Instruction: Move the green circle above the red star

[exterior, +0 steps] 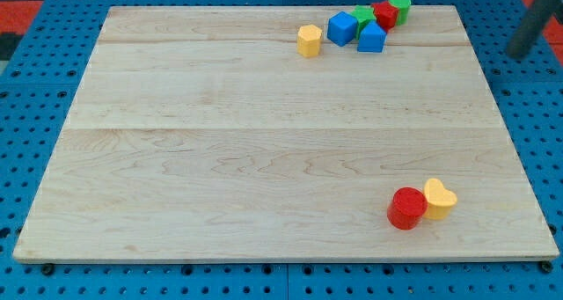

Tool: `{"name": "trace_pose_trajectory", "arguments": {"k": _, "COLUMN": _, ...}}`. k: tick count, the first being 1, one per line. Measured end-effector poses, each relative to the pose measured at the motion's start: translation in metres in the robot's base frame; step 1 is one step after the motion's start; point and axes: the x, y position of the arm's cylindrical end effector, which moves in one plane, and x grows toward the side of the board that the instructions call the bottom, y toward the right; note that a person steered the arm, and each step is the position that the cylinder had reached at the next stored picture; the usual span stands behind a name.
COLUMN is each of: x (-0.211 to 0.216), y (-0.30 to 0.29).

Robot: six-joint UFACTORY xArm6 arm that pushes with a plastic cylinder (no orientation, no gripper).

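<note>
- The green circle point(400, 6) is sitting at the view's top edge of the wooden board point(264, 159), at the right end of a tight cluster, and it is touching the red star point(384, 15) on the star's upper right side.
- The red star is serving as my landmark: a green block point(361, 17) is pressing against its left side, a blue block point(372, 38) is lying just below it, and a second blue block point(341, 28) is sitting further to its left.
- A yellow block point(309, 40) is standing apart, well to the left of the star.
- A red cylinder point(407, 208) and a yellow heart point(440, 198) are touching each other far below the star, and they are playing no part.
- A dark rod point(534, 25) is showing off the board, to the right of the star; its tip is not clearly showing, and there is no pincer, so nothing is being held.
- As I judge it, the circle is needing only a short nudge leftward along the top edge.
- I am thinking of approaching from the circle's right side, pushing gently, so the star is not being dragged along.
- The board's edge is close, so overshoot is the risk I am watching.
</note>
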Motion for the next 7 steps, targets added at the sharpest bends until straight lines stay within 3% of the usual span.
{"name": "trace_pose_trajectory", "arguments": {"k": 1, "x": -0.081, "y": -0.026}}
{"name": "trace_pose_trajectory", "arguments": {"k": 3, "x": -0.083, "y": -0.042}}
{"name": "trace_pose_trajectory", "arguments": {"k": 5, "x": -0.080, "y": -0.185}}
{"name": "trace_pose_trajectory", "arguments": {"k": 6, "x": -0.081, "y": -0.220}}
{"name": "trace_pose_trajectory", "arguments": {"k": 7, "x": -0.081, "y": -0.210}}
